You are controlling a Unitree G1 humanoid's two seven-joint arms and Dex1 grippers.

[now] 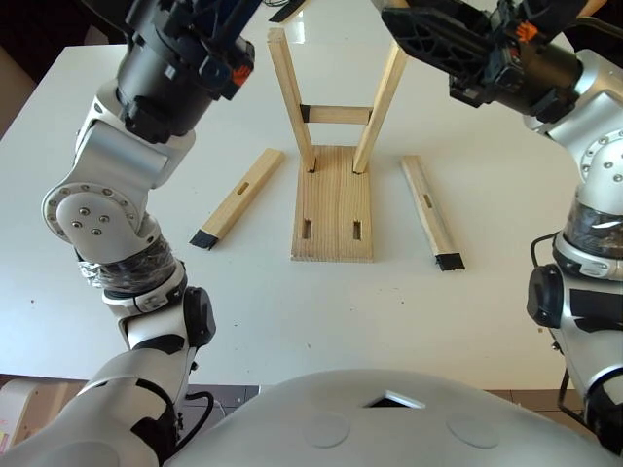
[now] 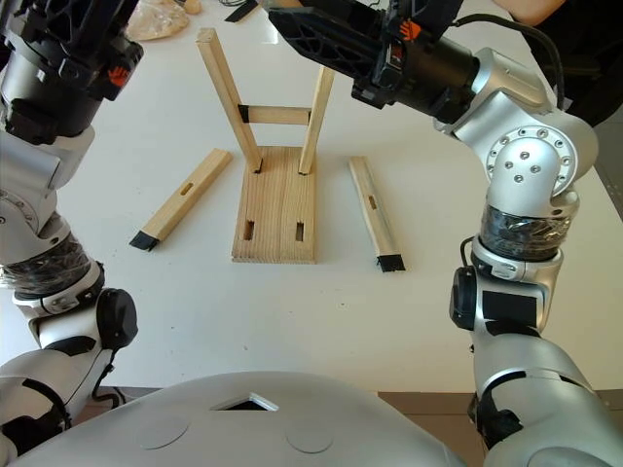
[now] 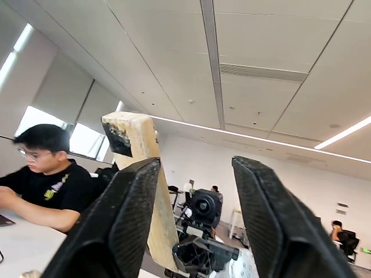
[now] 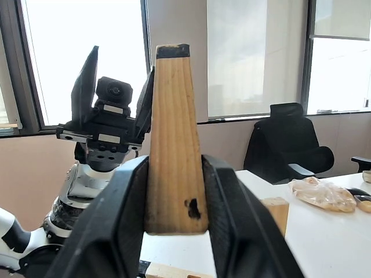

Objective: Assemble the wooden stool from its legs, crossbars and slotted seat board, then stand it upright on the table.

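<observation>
Table (image 1: 292,311), board (image 1: 333,209) central, right tool (image 4: 175,174) clamping crossbar (image 4: 174,116)

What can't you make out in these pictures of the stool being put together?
Head views: fingertips of the left gripper, cut off by the top edge.
Head views: top of the right standing leg, hidden by the right gripper.
Head views: how deep both leg ends sit in the seat board; the board hides them.
Left wrist view: whether a finger touches the crossbar held by the right gripper; the finger overlaps it.
</observation>
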